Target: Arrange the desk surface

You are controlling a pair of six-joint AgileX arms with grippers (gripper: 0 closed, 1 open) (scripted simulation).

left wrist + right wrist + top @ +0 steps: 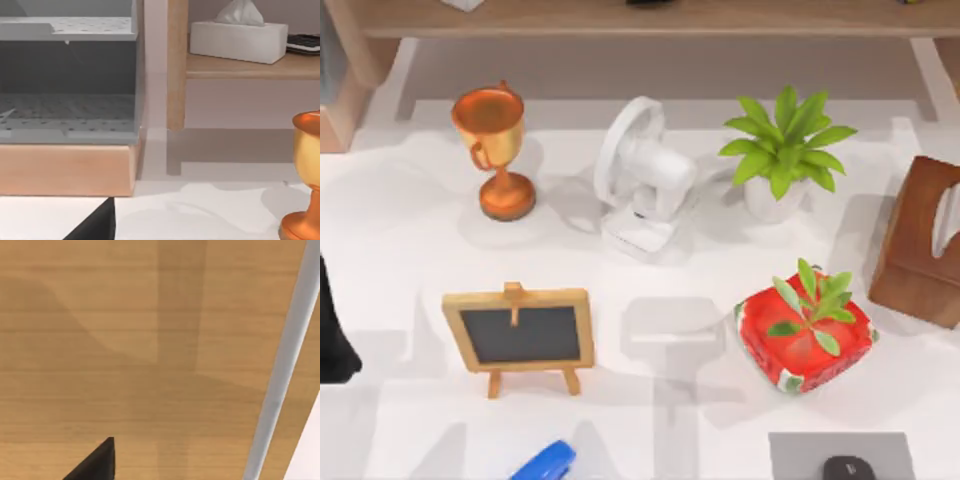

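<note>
The desk surface (pixel 400 240) is a broad white tabletop. On it stand a copper trophy (pixel 495 150), a white fan (pixel 640 185), a potted green plant (pixel 782 150), a small chalkboard easel (pixel 520 335) and a red pot with a green sprout (pixel 805 330). My left arm (pixel 330 330) is a black shape at the table's left edge. A black corner of my left gripper (pixel 95 225) shows in its wrist view, well away from the trophy (pixel 305 175). A black corner of my right gripper (pixel 95 462) hangs over a light-wood surface (pixel 125 340).
A brown wooden box (pixel 925 245) stands at the right edge. At the front lie a blue object (pixel 545 463) and a grey pad (pixel 800 450) with a black mouse (pixel 848 468). A light-wood shelf (pixel 650 18) runs along the back, holding a white tissue box (pixel 237 37). A grey rack (pixel 67 75) sits far left.
</note>
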